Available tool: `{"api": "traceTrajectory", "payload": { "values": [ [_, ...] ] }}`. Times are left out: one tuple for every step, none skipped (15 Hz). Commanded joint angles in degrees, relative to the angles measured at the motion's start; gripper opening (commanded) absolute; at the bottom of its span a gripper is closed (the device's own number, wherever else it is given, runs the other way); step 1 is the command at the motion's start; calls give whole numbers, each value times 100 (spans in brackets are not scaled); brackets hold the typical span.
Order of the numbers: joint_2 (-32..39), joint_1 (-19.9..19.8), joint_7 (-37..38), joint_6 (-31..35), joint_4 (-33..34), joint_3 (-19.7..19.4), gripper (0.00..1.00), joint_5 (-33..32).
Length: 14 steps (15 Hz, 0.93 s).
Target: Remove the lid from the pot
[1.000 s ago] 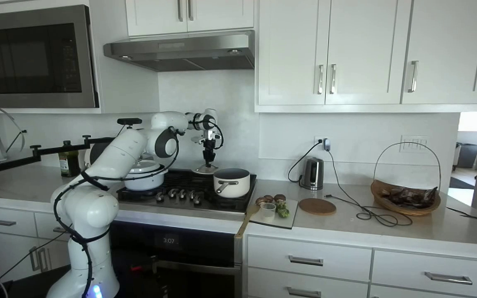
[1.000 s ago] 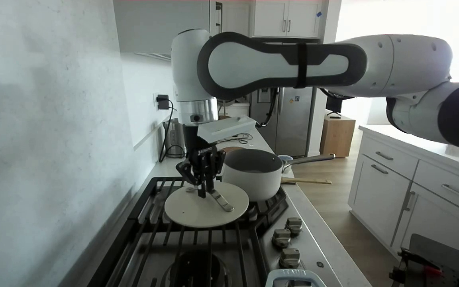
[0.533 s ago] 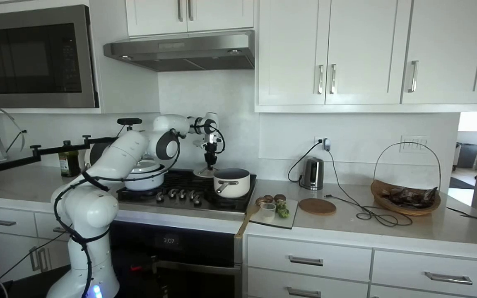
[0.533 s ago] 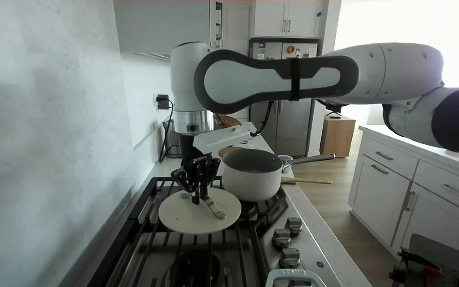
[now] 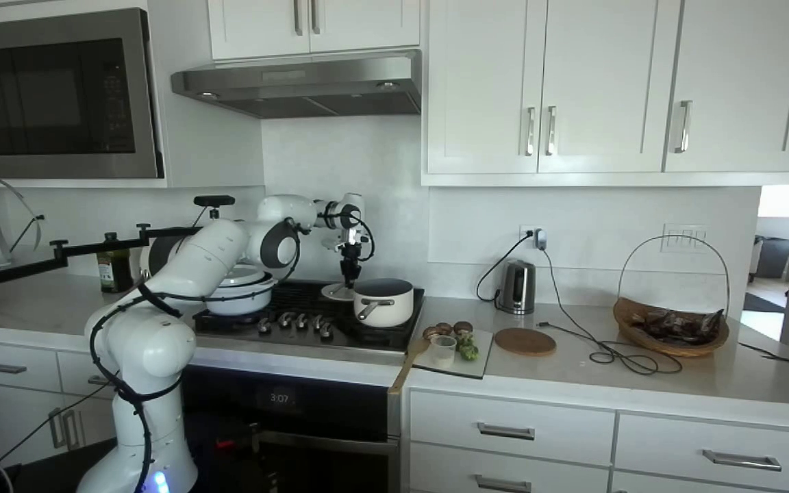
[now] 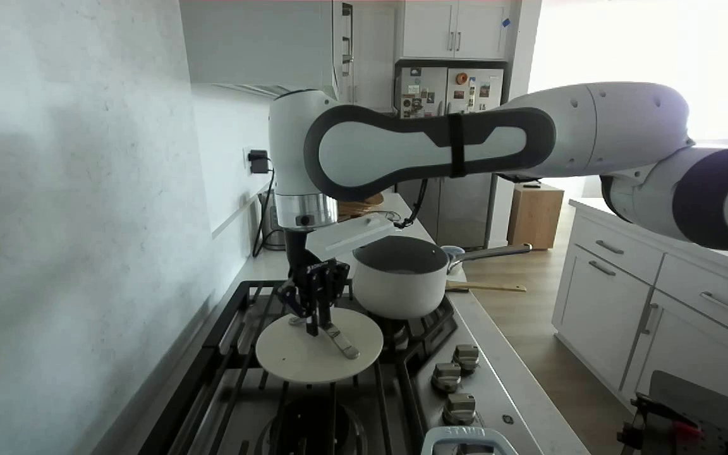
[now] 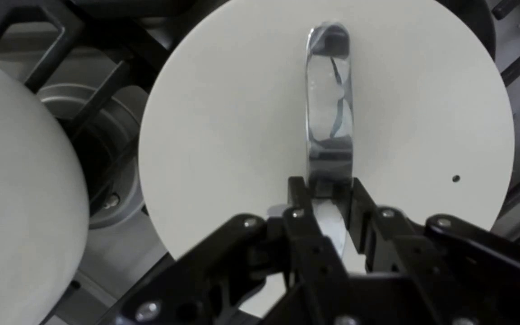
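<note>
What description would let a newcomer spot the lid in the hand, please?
On the stove, find the open pot. Beside it, the hand grips the lid. Unlike the pot, it is a flat, pale disc with a metal strap handle.

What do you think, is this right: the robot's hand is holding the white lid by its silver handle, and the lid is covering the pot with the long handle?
Not quite: the white lid isn't covering the pot. In both exterior views it's beside the pot, over the stove. The hand is indeed holding the lid by its silver handle.
</note>
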Motion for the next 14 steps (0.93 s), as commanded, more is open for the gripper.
{"api": "traceTrajectory", "payload": {
  "values": [
    [-83, -71, -140, 55, -71, 44, 6, 43],
    [-67, -73, -138, 49, -69, 43, 6, 39],
    [-53, -75, -136, 47, -68, 42, 6, 35],
    [-42, -78, -139, 51, -70, 44, 6, 35],
    [-23, -78, -142, 49, -69, 45, 6, 35],
    [-6, -78, -138, 50, -68, 44, 6, 33],
    [15, -75, -136, 48, -70, 40, 6, 26],
    [34, -72, -132, 45, -66, 36, 6, 20],
    [53, -74, -131, 44, -63, 36, 6, 21],
    [65, -74, -131, 43, -64, 36, 6, 20],
    [76, -72, -131, 40, -60, 34, 6, 16],
    [78, -73, -131, 37, -57, 34, 6, 16],
    [78, -73, -131, 36, -55, 34, 6, 15],
    [80, -73, -133, 33, -51, 34, 6, 14]
  ]
}}
